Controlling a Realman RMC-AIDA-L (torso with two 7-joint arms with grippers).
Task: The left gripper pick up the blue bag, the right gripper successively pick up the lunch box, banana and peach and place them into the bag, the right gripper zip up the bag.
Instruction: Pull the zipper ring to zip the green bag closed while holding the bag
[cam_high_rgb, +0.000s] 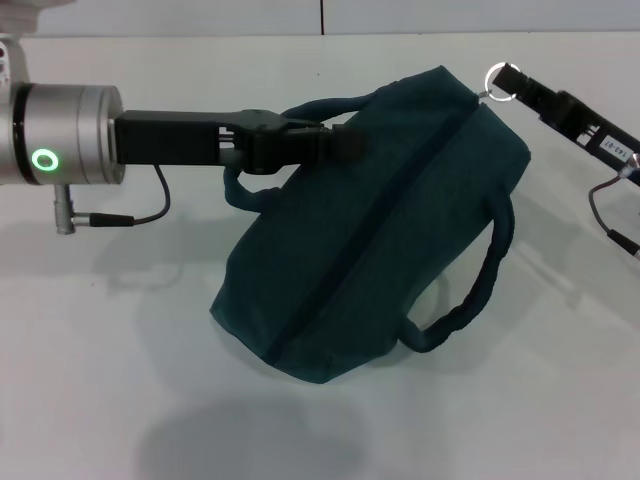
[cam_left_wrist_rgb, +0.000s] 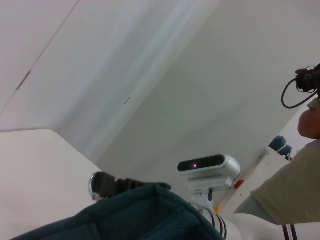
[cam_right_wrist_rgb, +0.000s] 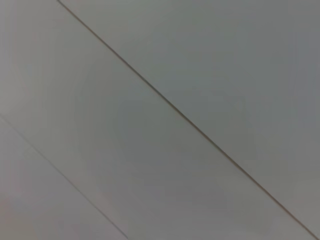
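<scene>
Held above the white table (cam_high_rgb: 100, 400): dark teal-blue fabric bag (cam_high_rgb: 380, 230), zipper closed, its side fabric clamped in the black left gripper (cam_high_rgb: 335, 140). At the bag's far corner, black right gripper (cam_high_rgb: 525, 88) closed on the round metal zipper ring (cam_high_rgb: 502, 81).

Left arm (cam_high_rgb: 65, 135): brushed silver cylindrical wrist section with a glowing green ring light; thin dark cable looping from a small metal plug just beneath that ring. Left gripper (cam_high_rgb: 340, 140): black, angular, boxy body. Right gripper (cam_high_rgb: 505, 82): black, slim, bearing a white printed label; dark cable trailing behind.
</scene>
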